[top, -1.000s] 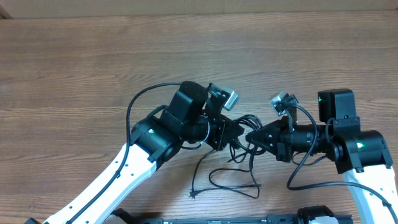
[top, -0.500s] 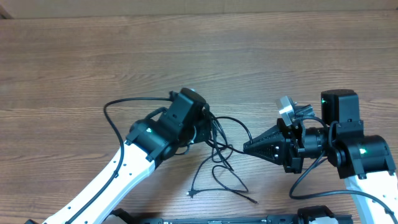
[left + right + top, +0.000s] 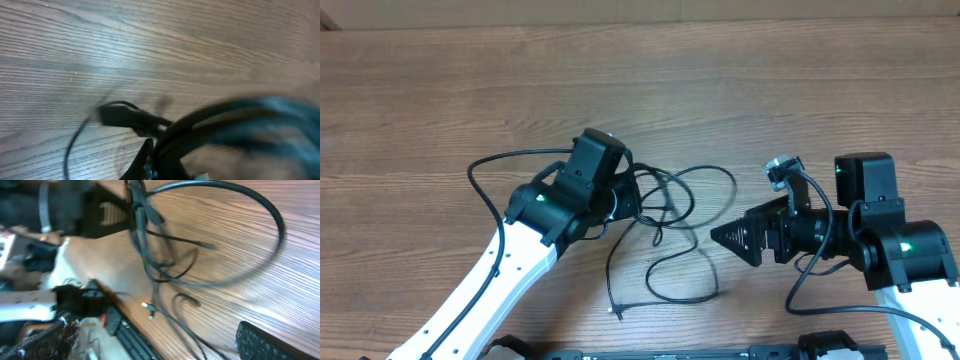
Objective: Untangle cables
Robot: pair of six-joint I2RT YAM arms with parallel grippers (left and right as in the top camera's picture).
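Cables (image 3: 658, 205) are sliding leftward, pinched in left end effector (image 3: 632, 196); right end effector (image 3: 720, 237) is gaping; tugging risks tightening knots.

- Cables (image 3: 662, 205): several thin black cords, bunched into one tangle, partly lifted.
- A wide loop (image 3: 733, 182) is thrown out to the right of the tangle.
- A lower loop (image 3: 716, 287) is laid flat below it.
- A single strand is trailed down to a small plug end (image 3: 617, 315).
- A black plug (image 3: 117, 116) is seen blurred in the left wrist view.
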